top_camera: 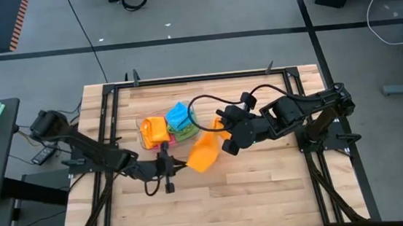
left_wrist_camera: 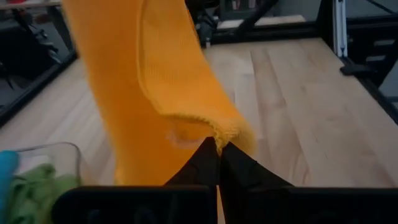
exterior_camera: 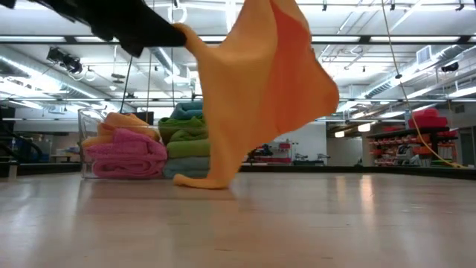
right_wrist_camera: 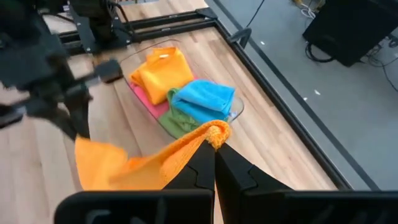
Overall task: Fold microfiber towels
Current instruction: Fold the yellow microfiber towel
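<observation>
Orange towel (top_camera: 204, 155): soft knit cloth, hung in a loose sheet over the wooden table (top_camera: 266, 188), just beside the clear tub (top_camera: 148, 142). Right gripper (right_wrist_camera: 215, 149): fingers pressed together, pinching one bunched corner. Left gripper (left_wrist_camera: 218, 148): likewise pinched shut on a ribbed edge of the same cloth. From table height only: lowest fold brushing the boards, upper edge lifted. From overhead and the right wrist: more cloths heaped in the tub, orange (right_wrist_camera: 159, 69), blue (right_wrist_camera: 205, 100), green (right_wrist_camera: 179, 121), pink (right_wrist_camera: 146, 101). Low view alone: pink cloth (exterior_camera: 128, 155) plush and rolled.
</observation>
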{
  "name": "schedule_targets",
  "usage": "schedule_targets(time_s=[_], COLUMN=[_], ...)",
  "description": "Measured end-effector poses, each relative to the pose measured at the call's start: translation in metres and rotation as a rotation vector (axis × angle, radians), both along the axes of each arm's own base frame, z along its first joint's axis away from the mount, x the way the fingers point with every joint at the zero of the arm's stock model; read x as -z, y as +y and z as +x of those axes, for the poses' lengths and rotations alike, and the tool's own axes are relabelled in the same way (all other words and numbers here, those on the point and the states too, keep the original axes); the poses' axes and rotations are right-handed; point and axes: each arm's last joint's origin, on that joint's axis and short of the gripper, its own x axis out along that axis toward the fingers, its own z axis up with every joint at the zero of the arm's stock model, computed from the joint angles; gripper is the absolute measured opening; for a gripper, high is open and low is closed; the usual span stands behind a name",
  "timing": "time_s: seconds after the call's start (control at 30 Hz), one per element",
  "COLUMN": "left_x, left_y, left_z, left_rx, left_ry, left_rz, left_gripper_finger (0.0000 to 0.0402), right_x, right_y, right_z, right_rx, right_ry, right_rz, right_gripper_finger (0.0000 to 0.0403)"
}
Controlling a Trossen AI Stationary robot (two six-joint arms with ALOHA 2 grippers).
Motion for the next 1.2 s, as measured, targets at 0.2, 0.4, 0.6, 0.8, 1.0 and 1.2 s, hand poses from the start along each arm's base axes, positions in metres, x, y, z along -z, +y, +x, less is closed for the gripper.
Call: schedule_targets(time_s=[0.2,0.4,0.6,0.8,1.0,1.2], left_x=[-0.022,-0.04,-0.045,-0.045,-0.047,-0.058], left_y=[0.001,0.004,0.006,0.005,0.004,-0.004], left_z=[-0.018,-0.032,-0.036,-0.036,-0.035,-0.034], left_rx=[0.012,0.033,0.034,0.034,0.091,0.318], left_ry=[-0.043,-0.09,-0.107,-0.107,-0.117,-0.203], left_rz=[-0.017,-0.052,-0.061,-0.061,-0.077,-0.151], left_gripper_finger=[0.0009,0.0011,0.0006,0.0014,0.0006,0.0024], right_x=[0.006,0.01,0.011,0.011,0.011,0.013], right_y=[0.002,0.01,0.017,0.016,0.018,0.033], right_z=[-0.006,-0.015,-0.018,-0.018,-0.018,-0.023], right_rx=[-0.058,-0.087,-0.107,-0.106,-0.144,-0.265], right_ry=[0.108,0.189,0.191,0.19,0.213,0.27], right_rz=[0.055,0.103,0.104,0.104,0.153,0.295], right_gripper_finger=[0.0007,0.0007,0.0007,0.0007,0.0007,0.0007])
